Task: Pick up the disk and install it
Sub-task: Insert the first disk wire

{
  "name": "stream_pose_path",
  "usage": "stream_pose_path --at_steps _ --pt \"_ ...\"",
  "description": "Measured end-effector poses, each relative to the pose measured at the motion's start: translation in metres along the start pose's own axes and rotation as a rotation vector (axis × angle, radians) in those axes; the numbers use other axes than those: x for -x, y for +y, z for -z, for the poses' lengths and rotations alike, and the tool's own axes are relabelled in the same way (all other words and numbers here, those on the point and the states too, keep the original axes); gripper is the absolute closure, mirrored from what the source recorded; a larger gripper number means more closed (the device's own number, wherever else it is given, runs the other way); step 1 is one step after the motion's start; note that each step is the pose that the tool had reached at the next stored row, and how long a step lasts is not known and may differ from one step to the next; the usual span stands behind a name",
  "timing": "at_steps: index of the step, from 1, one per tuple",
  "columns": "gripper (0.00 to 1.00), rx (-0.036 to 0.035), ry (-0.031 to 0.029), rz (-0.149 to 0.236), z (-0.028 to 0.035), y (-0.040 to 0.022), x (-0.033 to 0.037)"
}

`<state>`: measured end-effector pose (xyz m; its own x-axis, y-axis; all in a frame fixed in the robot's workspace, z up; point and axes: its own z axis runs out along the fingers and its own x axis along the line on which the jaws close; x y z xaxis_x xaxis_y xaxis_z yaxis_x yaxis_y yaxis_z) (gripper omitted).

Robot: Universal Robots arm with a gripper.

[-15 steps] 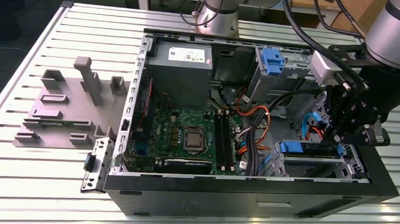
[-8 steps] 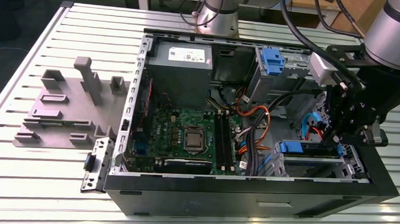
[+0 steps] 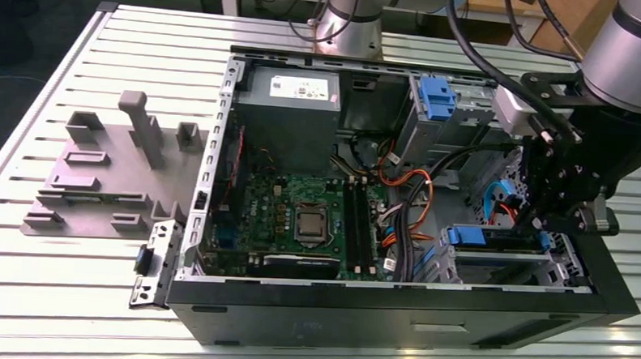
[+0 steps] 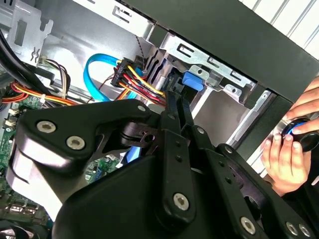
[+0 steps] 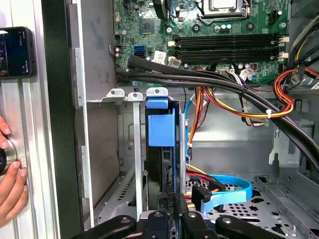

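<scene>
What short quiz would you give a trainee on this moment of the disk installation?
1. True or false: the disk lies outside the computer case.
2. What colour is the carrier around the disk? A red, B blue, C green.
3. In the first wrist view, what of a person is seen just outside the case wall?

Key
1. False: it stands on edge in a slot inside the case, with the gripper right at it.
2. B.
3. A hand.
</scene>
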<state>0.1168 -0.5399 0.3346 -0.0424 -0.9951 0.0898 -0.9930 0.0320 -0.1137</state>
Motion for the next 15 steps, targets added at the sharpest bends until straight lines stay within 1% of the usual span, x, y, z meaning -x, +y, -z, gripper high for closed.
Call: stream_pose_path --at_steps 3,14,15 --pt "0.84 0.0 -0.0012 -0.001 -0.0004 0.0003 0.0" --pt "0.84 -0.0017 -0.0097 -0.002 -0.0021 0.0013 0.0001" --pt "0.84 -0.0017 -0.0113 -0.002 -0.0025 0.0013 0.0001"
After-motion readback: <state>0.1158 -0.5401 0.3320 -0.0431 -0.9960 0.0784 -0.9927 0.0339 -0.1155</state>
